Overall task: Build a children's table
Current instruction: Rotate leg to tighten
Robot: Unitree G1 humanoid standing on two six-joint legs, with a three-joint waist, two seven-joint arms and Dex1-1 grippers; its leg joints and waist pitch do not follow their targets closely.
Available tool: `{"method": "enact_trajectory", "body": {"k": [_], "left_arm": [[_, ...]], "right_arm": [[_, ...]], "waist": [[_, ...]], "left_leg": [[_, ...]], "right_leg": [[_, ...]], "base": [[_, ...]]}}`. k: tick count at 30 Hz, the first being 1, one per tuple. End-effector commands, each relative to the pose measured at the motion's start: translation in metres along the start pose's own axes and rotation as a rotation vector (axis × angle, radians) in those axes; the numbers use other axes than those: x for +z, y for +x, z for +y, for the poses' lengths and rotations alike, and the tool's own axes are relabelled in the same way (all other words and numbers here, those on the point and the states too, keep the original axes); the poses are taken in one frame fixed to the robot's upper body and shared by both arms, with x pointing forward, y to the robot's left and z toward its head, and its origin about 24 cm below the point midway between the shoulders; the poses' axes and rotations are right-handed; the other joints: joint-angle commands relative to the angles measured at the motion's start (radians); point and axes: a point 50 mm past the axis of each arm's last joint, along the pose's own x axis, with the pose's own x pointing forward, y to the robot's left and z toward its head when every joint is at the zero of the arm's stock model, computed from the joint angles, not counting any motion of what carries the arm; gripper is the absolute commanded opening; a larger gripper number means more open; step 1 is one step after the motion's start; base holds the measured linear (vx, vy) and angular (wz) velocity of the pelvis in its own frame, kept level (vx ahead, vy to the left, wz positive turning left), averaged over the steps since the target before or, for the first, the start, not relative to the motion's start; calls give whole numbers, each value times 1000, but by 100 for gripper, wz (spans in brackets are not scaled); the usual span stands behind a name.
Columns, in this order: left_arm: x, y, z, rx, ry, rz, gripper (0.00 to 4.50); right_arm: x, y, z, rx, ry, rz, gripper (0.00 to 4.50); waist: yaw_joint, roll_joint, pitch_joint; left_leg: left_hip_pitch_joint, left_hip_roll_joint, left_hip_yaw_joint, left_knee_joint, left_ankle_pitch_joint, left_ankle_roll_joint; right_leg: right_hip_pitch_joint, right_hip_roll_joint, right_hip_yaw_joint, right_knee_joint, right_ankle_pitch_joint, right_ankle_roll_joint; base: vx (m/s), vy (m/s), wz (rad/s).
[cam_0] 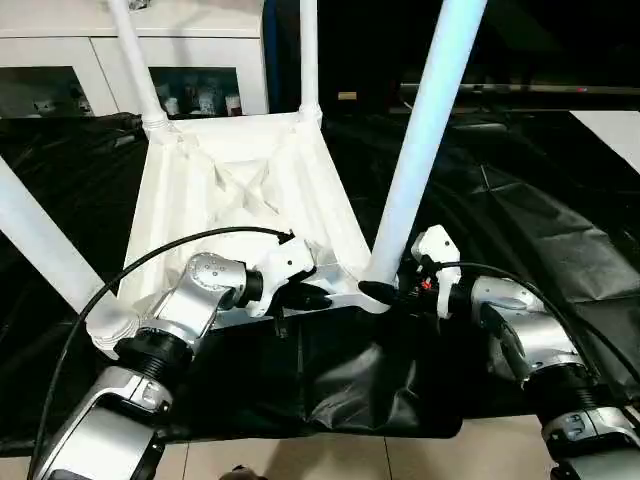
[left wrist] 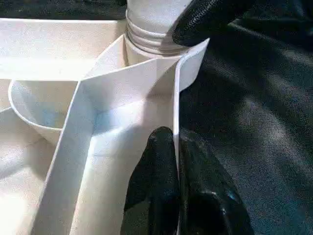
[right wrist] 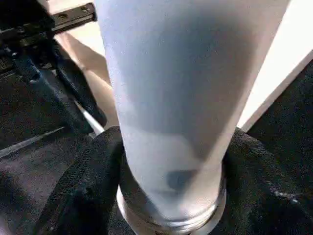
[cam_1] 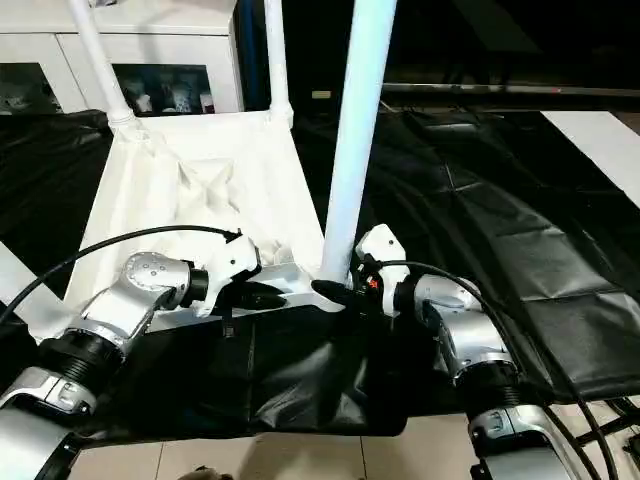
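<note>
**Both grippers closed on the near right corner of the upturned tabletop**

Firstly, the right gripper (right wrist: 168, 161) is seen clamped around the base of the nearest leg (cam_0: 425, 140), one black finger (right wrist: 80, 186) on each side of the tube, just above the ribbed collar where the leg enters its corner socket (cam_0: 375, 295). The left gripper (left wrist: 177, 191) is pinched shut on the thin near rim of the tabletop (cam_0: 240, 190), one finger inside the rim wall and one outside it, just beside that same socket. The two grippers are set close together at this corner, with the leg base between them.

Little free room is left at that corner: the rim runs close to the front edge of the black cloth-covered work table (cam_1: 500, 210), and the cloth is bunched and hangs over the edge directly below the grippers. Wide open cloth is shown on the robot's right of the tabletop.

The tabletop is white plastic, laid upside down, its ribbed underside facing up, with diagonal ribs crossing at the middle. Four white tubular legs are stood in the corner sockets: the nearest one by the right gripper, a near left leg (cam_0: 45, 245) leaning outward, a far left leg (cam_0: 135, 65) and a far right leg (cam_0: 308, 55).

A white cabinet (cam_0: 60, 50) with glass doors is seen beyond the table.
</note>
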Motion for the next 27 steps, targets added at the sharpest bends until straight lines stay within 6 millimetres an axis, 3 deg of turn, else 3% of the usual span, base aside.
{"method": "enact_trajectory", "body": {"k": [1, 5, 6, 8, 10, 12, 17, 20, 24, 27], "left_arm": [[10, 7, 0, 33, -34, -89, 0], [16, 24, 4, 147, -90, -97, 0], [21, 34, 6, 228, -134, -106, 0], [27, 46, 9, 319, -191, -115, 0], [29, 50, 9, 348, -211, -117, 0], [35, 62, 5, 379, -201, -116, 0], [39, 67, 1, 358, -183, -121, 0], [34, 63, 1, 327, -153, -103, 0], [32, 59, 4, 328, -138, -96, 0], [27, 50, 7, 305, -120, -93, 0]], "right_arm": [[-8, 2, -3, -79, 21, 27, 262], [-15, 14, -7, -334, 159, -17, 261], [-22, 18, -11, -512, 253, -8, 261], [-30, 22, -13, -678, 337, 26, 261], [-32, 24, -12, -718, 354, 39, 261], [-28, 36, -7, -724, 368, 13, 261], [-21, 44, -5, -689, 364, -26, 261], [-7, 43, -9, -643, 327, -118, 328], [-2, 38, -14, -625, 328, -147, 363], [7, 31, -17, -477, 237, -149, 373]], "waist": [[-3, -22, -62], [-9, -23, -63], [-11, -21, -62], [-16, -19, -63], [-17, -20, -64], [-17, -14, -69], [-10, -17, -69], [-7, -19, -69], [-8, -21, -68], [-7, -23, -66]], "left_leg": [[11, 24, -9, -62, -231, 40], [11, 20, -10, -63, -225, 27], [11, 19, -10, -62, -225, 27], [15, 17, -11, -63, -237, 14], [16, 18, -11, -63, -237, 12], [9, 16, -8, -60, -213, 32], [6, 16, -7, -60, -204, 53], [9, 16, -6, -59, -219, 57], [7, 17, -7, -60, -210, 65], [5, 16, -6, -59, -218, 72]], "right_leg": [[41, -56, 45, -81, -377, -165], [41, -55, 45, -84, -405, -146], [39, -54, 45, -86, -404, -146], [37, -54, 44, -89, -430, -142], [38, -53, 44, -89, -407, -145], [39, -50, 48, -82, -328, -158], [45, -49, 48, -78, -286, -166], [45, -51, 49, -80, -299, -165], [47, -50, 49, -78, -295, -169], [48, -50, 48, -81, -310, -169]], "base": [[0, 0, 0], [0, 0, 0], [0, 0, 0], [0, 0, 0], [0, 0, 0], [0, 0, 0], [0, 0, 0], [0, 0, 0], [0, 0, 0], [0, 0, 0]]}}
